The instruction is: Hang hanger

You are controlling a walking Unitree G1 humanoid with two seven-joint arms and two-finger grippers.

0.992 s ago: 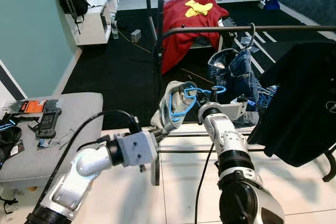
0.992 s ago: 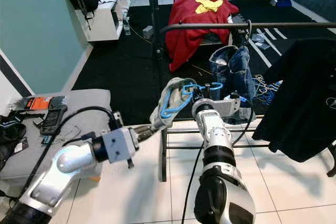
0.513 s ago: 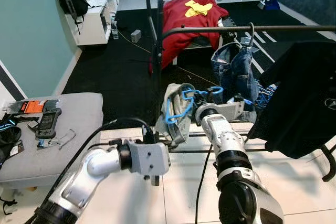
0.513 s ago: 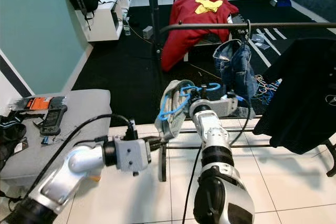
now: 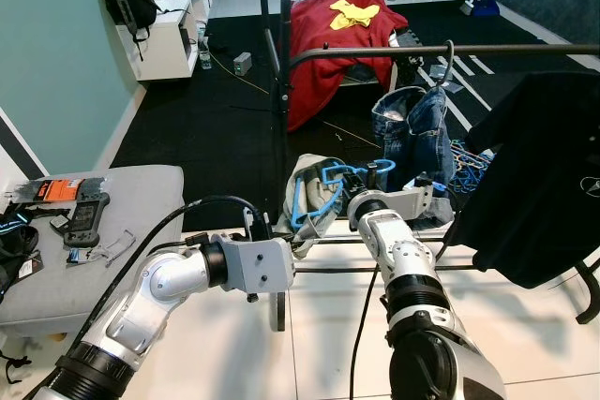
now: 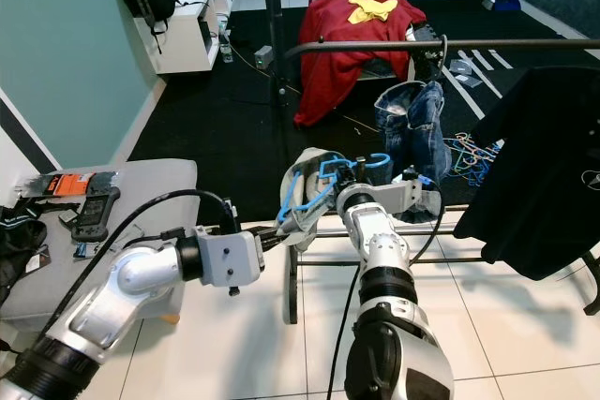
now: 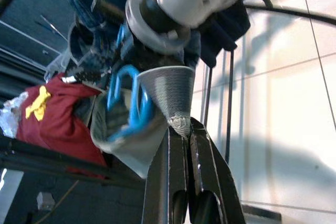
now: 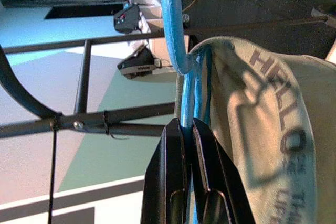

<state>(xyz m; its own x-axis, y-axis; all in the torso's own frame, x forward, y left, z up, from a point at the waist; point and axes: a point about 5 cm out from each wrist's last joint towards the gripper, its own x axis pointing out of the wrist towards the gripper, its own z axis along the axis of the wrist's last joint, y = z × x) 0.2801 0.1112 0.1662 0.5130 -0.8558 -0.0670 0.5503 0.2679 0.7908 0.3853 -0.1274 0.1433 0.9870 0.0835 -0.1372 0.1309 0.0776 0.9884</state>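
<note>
A blue plastic hanger point(image 5: 323, 186) carries a grey-green garment point(image 5: 302, 201), low in front of the black clothes rail point(image 5: 450, 49). My right gripper point(image 5: 364, 178) is shut on the hanger below its hook; the right wrist view has the fingers clamped on the blue hanger's bar point(image 8: 188, 103) next to the printed cloth point(image 8: 262, 129). My left gripper point(image 5: 295, 243) is shut on the garment's lower edge, pinching a gathered tip of cloth point(image 7: 180, 124). The hanger's hook point(image 5: 382, 164) is well below the rail.
Blue jeans point(image 5: 417, 128) and a black shirt point(image 5: 544, 175) hang on the rail. The rack's upright post point(image 5: 278, 110) and lower bars point(image 5: 469, 269) stand just behind my arms. A grey bench point(image 5: 103, 241) with gadgets is at left. A red-draped bed point(image 5: 333, 35) stands beyond.
My left arm has dropped and turned a little, still pinching the garment. The hanger has sunk slightly in the right gripper. The jeans have swayed on the rail.
</note>
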